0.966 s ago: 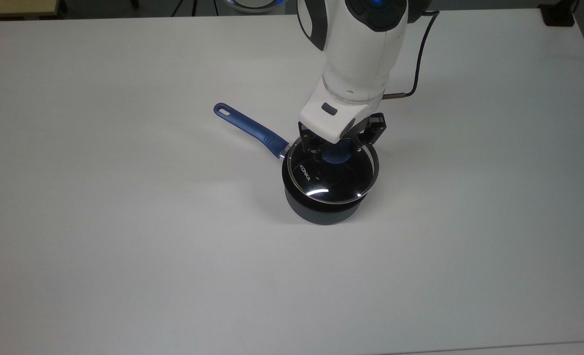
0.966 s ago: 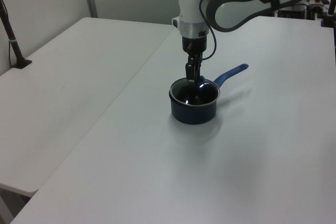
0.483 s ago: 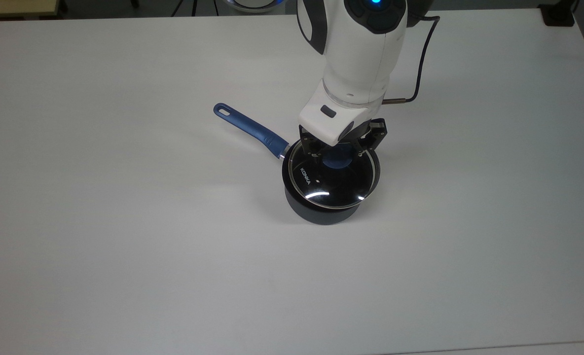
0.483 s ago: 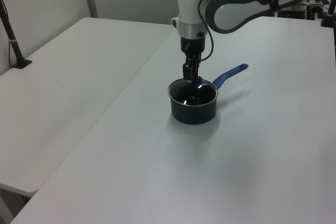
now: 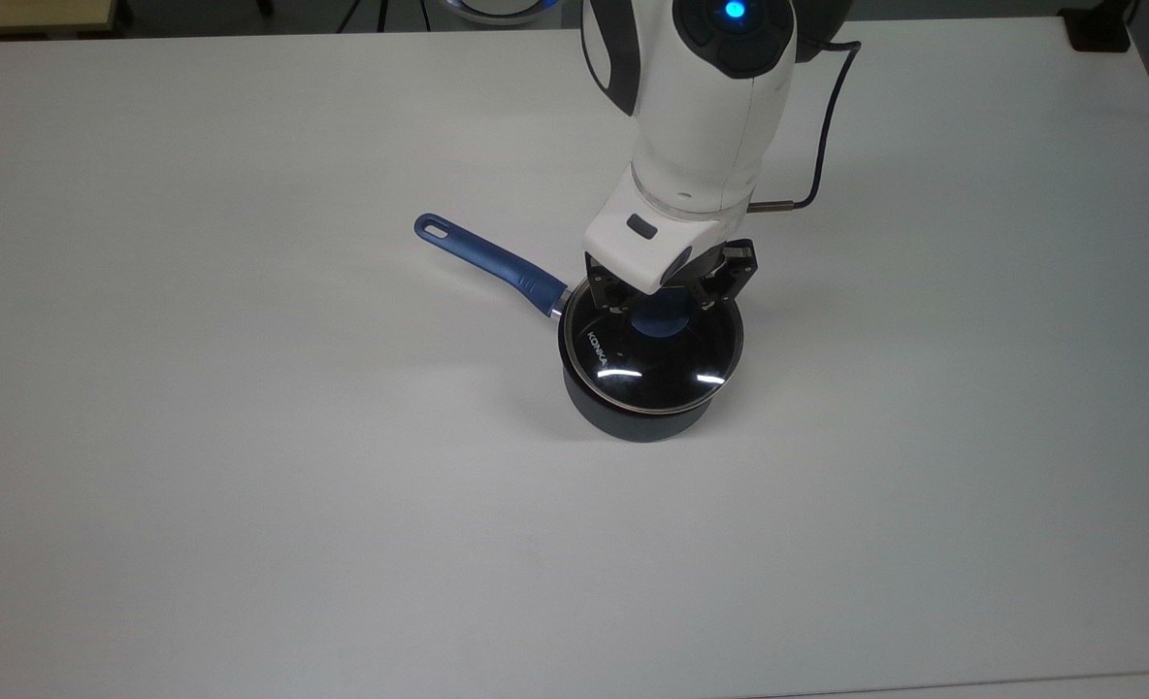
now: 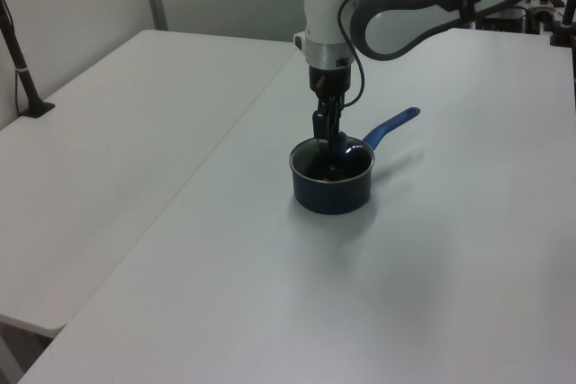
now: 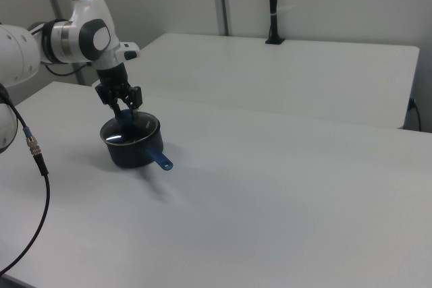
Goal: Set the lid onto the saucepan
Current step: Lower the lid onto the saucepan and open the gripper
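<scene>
Glass catches the light: the lid [image 5: 650,356] now sits level on the saucepan [image 5: 633,413] on the white table [image 5: 245,437], where a second ago I saw it tilted on the rim. My pincer [image 5: 665,291] is down around the blue knob [image 5: 659,321], fingers to either side and gripping it. The pan's blue handle [image 5: 489,261] has swung slightly but still points toward the top view's upper left.
</scene>
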Controlling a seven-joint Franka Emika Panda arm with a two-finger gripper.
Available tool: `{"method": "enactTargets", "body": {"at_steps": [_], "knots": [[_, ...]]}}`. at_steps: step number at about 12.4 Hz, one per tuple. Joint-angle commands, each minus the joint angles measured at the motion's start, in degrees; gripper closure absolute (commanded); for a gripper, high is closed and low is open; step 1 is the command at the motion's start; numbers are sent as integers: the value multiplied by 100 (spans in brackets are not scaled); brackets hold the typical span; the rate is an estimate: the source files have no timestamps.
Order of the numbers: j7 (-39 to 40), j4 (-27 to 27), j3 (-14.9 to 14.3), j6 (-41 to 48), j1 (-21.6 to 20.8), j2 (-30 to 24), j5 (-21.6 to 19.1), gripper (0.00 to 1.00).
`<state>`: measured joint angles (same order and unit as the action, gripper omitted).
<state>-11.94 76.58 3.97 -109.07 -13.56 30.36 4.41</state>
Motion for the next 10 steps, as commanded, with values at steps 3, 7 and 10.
{"method": "enactTargets", "body": {"at_steps": [3,7,10], "knots": [[-115,-117,-115,-193,-103,75,60,52],[-106,-108,-115,-114,-103,58,148,0],[-106,-108,-107,236,-111,-100,148,0]]}}
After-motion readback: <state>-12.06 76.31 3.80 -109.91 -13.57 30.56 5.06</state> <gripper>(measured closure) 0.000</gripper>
